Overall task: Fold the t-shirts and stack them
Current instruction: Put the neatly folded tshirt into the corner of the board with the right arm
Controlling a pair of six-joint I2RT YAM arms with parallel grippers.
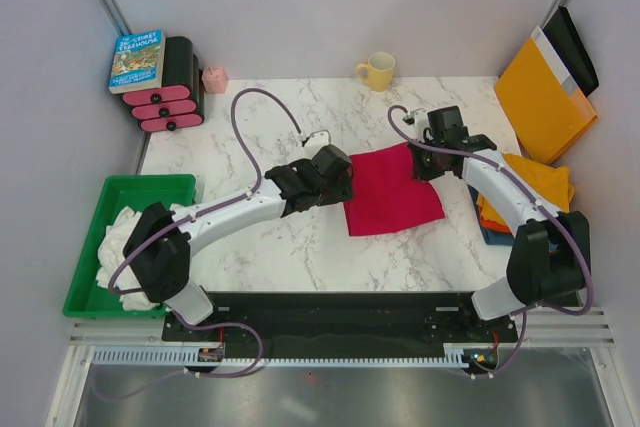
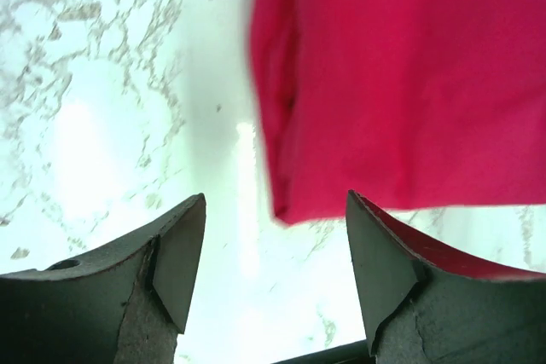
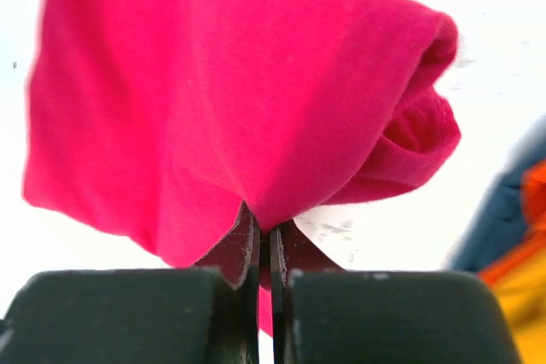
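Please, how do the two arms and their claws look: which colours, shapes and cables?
The left arm and right arm have smooth white tubular links and bulky black joints. A thin purple cable loops loosely along each arm. The left claw and right claw each have two matte black, wedge-shaped fingers with rough edges. No markings are visible.

White arm links [image 1: 228,215], black joints [image 1: 160,252], purple cables [image 1: 260,90], dark pincer fingers [image 2: 175,253]
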